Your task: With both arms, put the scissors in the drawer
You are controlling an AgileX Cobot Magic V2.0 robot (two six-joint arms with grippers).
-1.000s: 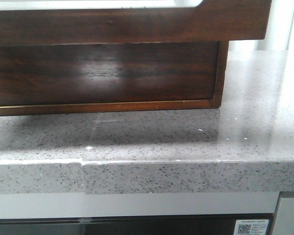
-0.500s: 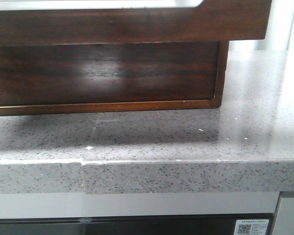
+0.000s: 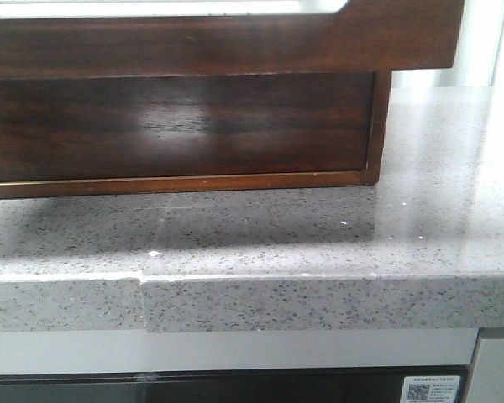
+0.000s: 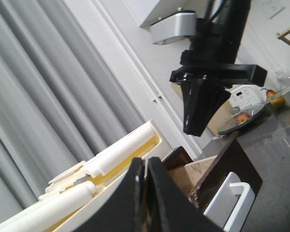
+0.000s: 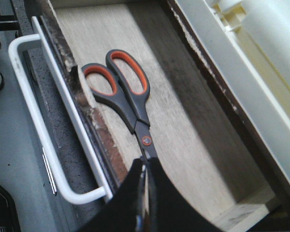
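Note:
The scissors point(image 5: 128, 96), with grey handles and orange loop inserts, hang into the open drawer point(image 5: 183, 135) with the handles over its pale wood floor. My right gripper point(image 5: 146, 166) is shut on the scissors' blades just past the pivot. In the left wrist view my left gripper point(image 4: 146, 164) is shut and holds nothing, raised beside the drawer point(image 4: 232, 164). The right arm's black fingers point(image 4: 203, 96) point down over the drawer there. In the front view the dark brown drawer front point(image 3: 218, 42) juts out over the cabinet. No gripper shows in that view.
A white bar handle point(image 5: 34, 125) runs along the drawer front and also shows in the left wrist view point(image 4: 229, 198). A cream plastic tray point(image 5: 241, 72) lies past the drawer's far wall. A grey speckled counter point(image 3: 319, 243) carries the cabinet. Grey curtains hang behind.

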